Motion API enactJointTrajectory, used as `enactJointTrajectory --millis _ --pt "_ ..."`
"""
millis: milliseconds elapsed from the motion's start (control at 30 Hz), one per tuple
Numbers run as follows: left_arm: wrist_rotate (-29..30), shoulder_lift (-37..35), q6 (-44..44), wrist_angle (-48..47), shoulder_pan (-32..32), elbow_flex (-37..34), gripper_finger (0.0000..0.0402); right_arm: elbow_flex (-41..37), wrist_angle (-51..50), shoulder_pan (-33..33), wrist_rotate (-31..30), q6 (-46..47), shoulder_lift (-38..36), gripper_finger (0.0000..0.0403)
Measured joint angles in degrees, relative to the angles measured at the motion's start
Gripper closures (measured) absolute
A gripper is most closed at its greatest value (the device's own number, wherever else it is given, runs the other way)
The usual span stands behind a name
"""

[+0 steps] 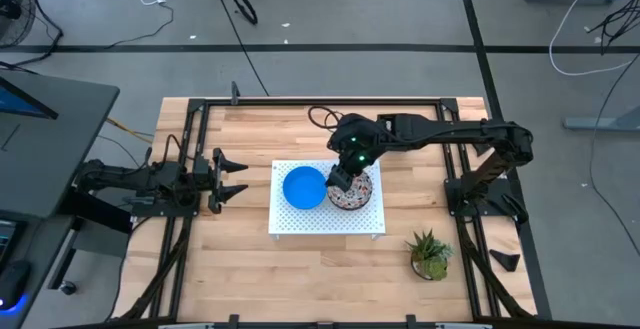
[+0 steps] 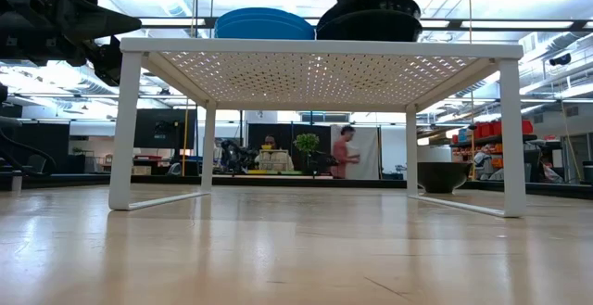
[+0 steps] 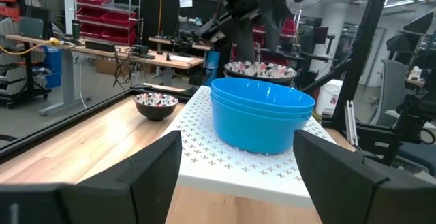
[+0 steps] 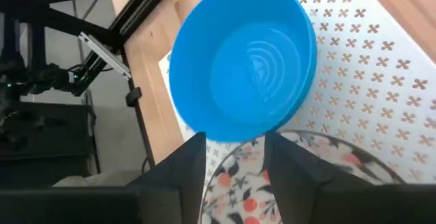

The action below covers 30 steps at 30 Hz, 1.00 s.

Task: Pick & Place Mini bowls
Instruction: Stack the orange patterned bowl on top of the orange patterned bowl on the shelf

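Note:
A stack of bright blue mini bowls (image 1: 303, 187) (image 3: 262, 115) (image 4: 242, 60) stands on the white perforated board (image 1: 300, 224). A stack of two floral mini bowls (image 1: 355, 197) (image 3: 260, 69) (image 4: 238, 186) sits beside it on the board. Another floral bowl (image 3: 157, 103) rests on the wooden table beyond the board. My right gripper (image 1: 343, 178) (image 4: 235, 142) is open and points down over the floral stack, at the side nearest the blue stack. My left gripper (image 1: 238, 179) (image 3: 237, 142) is open, level, left of the board, facing the blue stack. My right gripper stands open over the upper floral bowl's edge (image 4: 235, 166) next to the blue stack, coming from above. Whether its fingers touch the bowl I cannot tell. The bowl rests in the lower one on the board.
The board is a raised shelf on thin white legs (image 2: 125, 129), with open space under it. A small green potted plant (image 1: 430, 254) stands near the table's right near corner. Black frame rails border the table. A person (image 2: 345, 152) shows far back in the room.

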State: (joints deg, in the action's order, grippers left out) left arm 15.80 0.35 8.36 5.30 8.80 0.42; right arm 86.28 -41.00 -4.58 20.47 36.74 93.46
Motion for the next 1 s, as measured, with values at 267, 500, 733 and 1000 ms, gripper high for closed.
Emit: enactJointTrajectory --millis 267,500,733,1000 --pt "-0.01 0.01 -0.02 0.00 0.00 0.00 0.0113 0.00 -3.47 -2.52 -1.46 -0.39 -3.56 0.0252" --pt "0.00 -0.01 0.00 0.00 0.00 0.00 0.0113 -0.02 -8.94 -6.66 -1.53 -3.43 -6.53 0.0252" --pt "0.01 -0.01 -0.01 0.00 0.00 0.01 0.0113 -0.02 -17.19 -11.06 -1.58 -4.72 -10.23 0.0252" --pt "-0.01 0.01 -0.02 0.00 0.00 -0.01 0.0113 -0.02 -32.07 -13.35 -6.00 -4.02 -12.58 0.0252"
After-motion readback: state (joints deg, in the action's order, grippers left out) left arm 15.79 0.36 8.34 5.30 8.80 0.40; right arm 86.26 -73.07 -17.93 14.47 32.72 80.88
